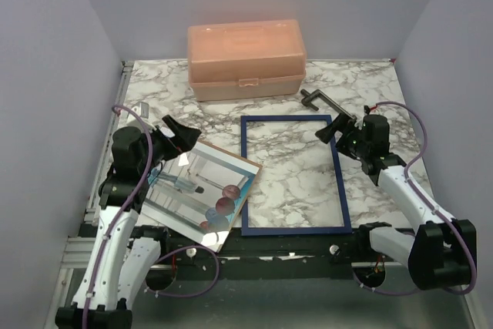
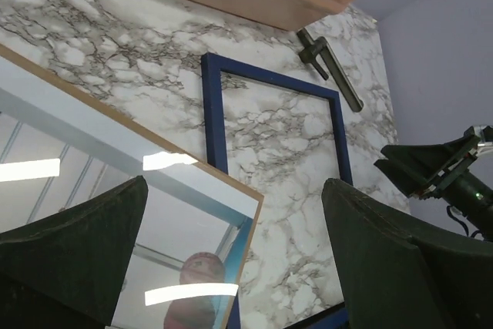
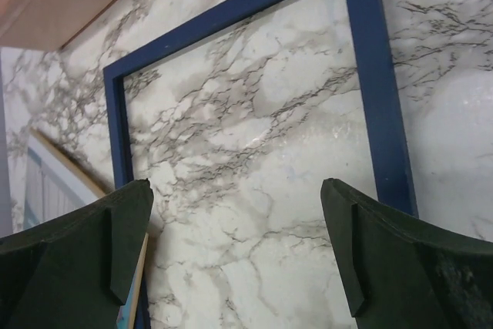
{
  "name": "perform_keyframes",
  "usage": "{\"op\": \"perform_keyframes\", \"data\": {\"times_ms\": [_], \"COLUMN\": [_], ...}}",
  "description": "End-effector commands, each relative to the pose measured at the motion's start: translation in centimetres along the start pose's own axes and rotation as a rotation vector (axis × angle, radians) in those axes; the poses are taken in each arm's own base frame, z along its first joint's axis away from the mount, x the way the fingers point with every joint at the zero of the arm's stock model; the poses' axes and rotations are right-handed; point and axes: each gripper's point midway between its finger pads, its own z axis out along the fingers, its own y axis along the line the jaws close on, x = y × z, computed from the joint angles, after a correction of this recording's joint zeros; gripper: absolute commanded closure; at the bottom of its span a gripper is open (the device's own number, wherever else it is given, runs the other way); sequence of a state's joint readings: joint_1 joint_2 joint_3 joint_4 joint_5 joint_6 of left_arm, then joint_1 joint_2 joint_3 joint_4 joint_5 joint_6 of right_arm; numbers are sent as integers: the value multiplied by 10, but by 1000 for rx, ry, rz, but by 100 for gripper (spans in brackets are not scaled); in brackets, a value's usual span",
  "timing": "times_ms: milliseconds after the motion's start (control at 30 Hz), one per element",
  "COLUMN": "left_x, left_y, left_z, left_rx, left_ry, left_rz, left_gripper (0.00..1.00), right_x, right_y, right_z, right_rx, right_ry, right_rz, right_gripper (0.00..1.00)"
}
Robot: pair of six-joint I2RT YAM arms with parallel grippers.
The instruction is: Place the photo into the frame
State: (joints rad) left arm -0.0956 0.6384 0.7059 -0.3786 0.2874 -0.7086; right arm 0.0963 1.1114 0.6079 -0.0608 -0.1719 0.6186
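the left gripper (image 1: 179, 133) is seen with its jaws spread wide, and nothing is gripped between them. the photo (image 1: 202, 190) is found directly beneath and just ahead of this gripper, laid face up and askew on the marble table (image 1: 400, 98). in the left wrist view its glossy face is flanked by both fingers (image 2: 69, 252). a thin tan edge of a backing board (image 1: 231, 156) is shown along the photo's far side. the photo's right corner is laid over the left rail of the frame (image 1: 341, 190). the frame is placed flat, navy side up, between the two grippers, and marble is seen through its opening. a peach plastic box (image 1: 246, 59) is set beyond the frame at the table's far edge. a black clamp (image 1: 320, 102) is laid just ahead of the right gripper (image 1: 334, 129). that gripper is held over the frame's far right corner, its jaws likewise spread wide and empty; whether the frame is touched cannot be told.
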Motion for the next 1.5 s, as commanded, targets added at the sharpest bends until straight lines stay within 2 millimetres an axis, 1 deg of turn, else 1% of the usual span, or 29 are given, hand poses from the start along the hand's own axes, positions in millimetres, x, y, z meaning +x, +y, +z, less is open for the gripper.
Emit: {"op": "perform_keyframes", "data": {"times_ms": [0,100,167,267,333,433,467,500,600,733,800,867,967,1033,1100,1233,1300,1367,1467], "left_x": [5,29,43,57,61,60,58,58,53,46,40,32,23,18,16,16,16,16,16], "left_y": [-14,-1,10,21,30,39,39,38,32,22,13,4,-9,-18,-23,-24,-22,-22,-23], "left_z": [17,28,31,31,28,23,21,20,15,7,3,-4,-11,-15,-19,-22,-23,-25,-27], "left_rx": [32,2,-32,-42,-69,-115,-118,-118,-101,-75,-45,-22,25,61,84,91,83,80,84], "left_ry": [128,219,242,241,224,189,181,179,171,171,161,145,110,87,77,64,63,64,59], "left_rz": [-95,-197,-242,-263,-268,-261,-256,-250,-225,-199,-177,-155,-146,-140,-139,-131,-127,-122,-118], "left_gripper": [1,1,1,1,1,2,1,2,2,1,2,2,1,1,2,1,2,2,1], "right_x": [15,20,27,44,57,76,84,88,109,141,156,168,178,185,195,210,216,221,226], "right_y": [19,19,19,23,26,31,31,37,52,86,100,108,120,129,136,143,143,144,152], "right_z": [-14,-19,-22,-24,-23,-19,-17,-14,-7,3,10,17,24,29,32,41,46,50,50], "right_rx": [-109,-114,-126,-186,-230,-283,-282,-304,-336,-421,-452,-479,-515,-541,-558,-571,-571,-577,-624], "right_ry": [78,114,139,197,240,289,314,319,370,470,528,573,607,630,664,705,717,727,749], "right_rz": [-42,-73,-86,-74,-44,2,18,19,22,15,20,39,52,55,59,75,84,90,106], "right_gripper": [0,0,0,0,0,0,0,0,0,1,2,5,11,16,21,30,38,42,49]}}
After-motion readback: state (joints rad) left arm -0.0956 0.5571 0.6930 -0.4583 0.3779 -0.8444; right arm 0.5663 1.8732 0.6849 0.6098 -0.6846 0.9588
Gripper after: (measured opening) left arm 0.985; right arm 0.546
